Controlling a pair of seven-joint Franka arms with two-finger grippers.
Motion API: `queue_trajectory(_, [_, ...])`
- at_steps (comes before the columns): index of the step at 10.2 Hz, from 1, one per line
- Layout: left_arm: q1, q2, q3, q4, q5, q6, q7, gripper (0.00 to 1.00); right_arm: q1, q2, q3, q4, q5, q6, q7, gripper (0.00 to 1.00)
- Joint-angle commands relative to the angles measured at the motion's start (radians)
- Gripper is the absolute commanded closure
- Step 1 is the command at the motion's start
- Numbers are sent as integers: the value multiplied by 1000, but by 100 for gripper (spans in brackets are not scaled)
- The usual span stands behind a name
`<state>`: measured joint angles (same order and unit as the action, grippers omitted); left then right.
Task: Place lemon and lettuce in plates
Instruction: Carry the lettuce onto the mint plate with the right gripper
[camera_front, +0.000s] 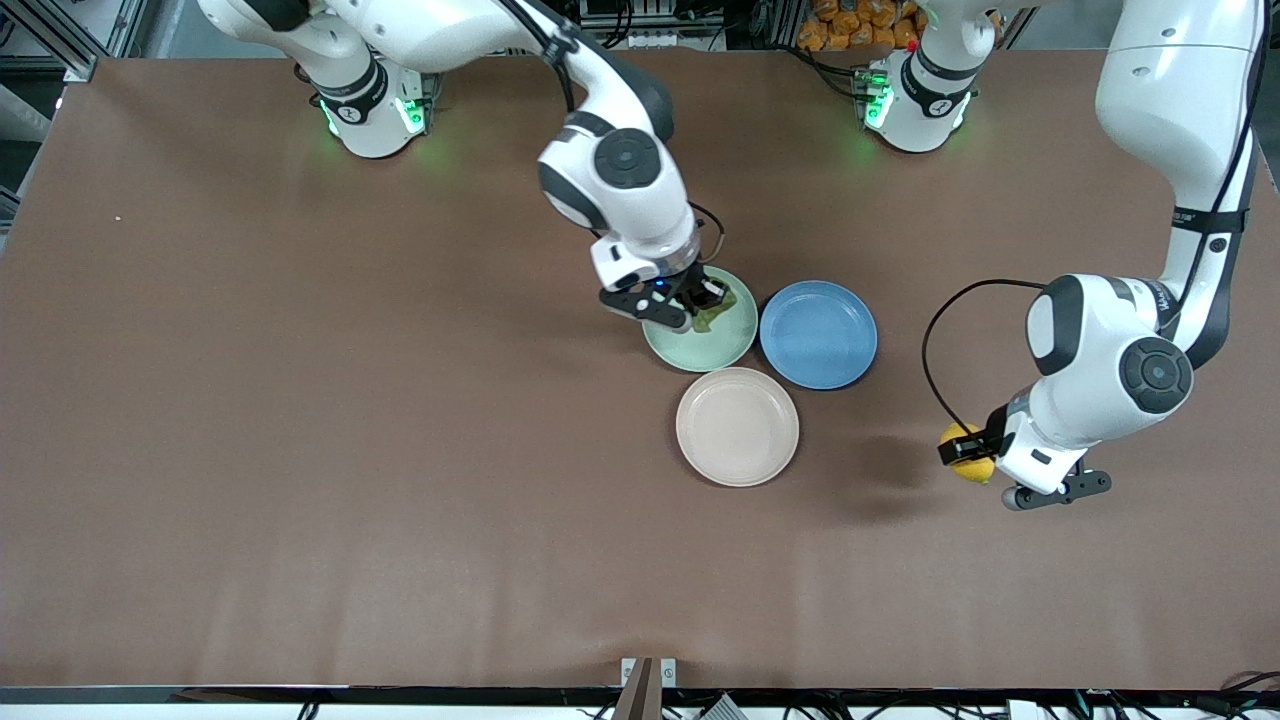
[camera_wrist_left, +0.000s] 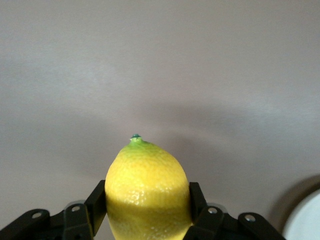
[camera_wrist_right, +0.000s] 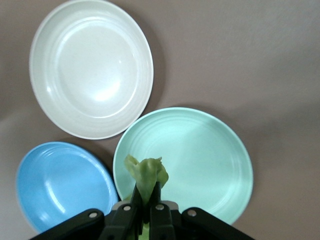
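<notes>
Currently right hand (camera_front: 705, 300) is gripping wrinkly green lettuce (camera_front: 716, 316) over mint plate (camera_front: 722, 346); left hand (camera_front: 966, 447) is clamping bright yellow lemon (camera_front: 968, 466), beige plate (camera_front: 737, 426) at its nine o'clock.

Three plates (camera_front: 737, 426) clustered mid-table

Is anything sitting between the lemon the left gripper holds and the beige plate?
Nothing visible. The left gripper holds the lemon above bare table toward the left arm's end, and only open tabletop lies between it and the empty beige plate.
</notes>
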<state>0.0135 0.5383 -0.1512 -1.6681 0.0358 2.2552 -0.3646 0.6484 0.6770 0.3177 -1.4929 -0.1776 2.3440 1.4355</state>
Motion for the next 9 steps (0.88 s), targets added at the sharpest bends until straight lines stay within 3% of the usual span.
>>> queue_trajectory(1, [-32, 0, 6, 33, -22, -19, -75, 100, 11, 22, 4, -9, -108, 3, 92, 51])
queue_trajectory(2, [-32, 2, 6, 33, -22, -17, -80, 100, 14, 19, 4, -12, -111, -11, 95, 1])
queue_trajectory(4, [-35, 6, -8, 34, -22, -17, -121, 100, -10, 0, 9, -4, -118, -63, 83, 0])
queue_trajectory(7, [-47, 65, -59, 97, -22, -8, -215, 100, -172, -137, 128, 0, -122, -288, -80, 0])
queue_trajectory(9, [-99, 68, -57, 99, -20, -8, -261, 100, -283, -258, 152, 3, -13, -421, -272, 0])
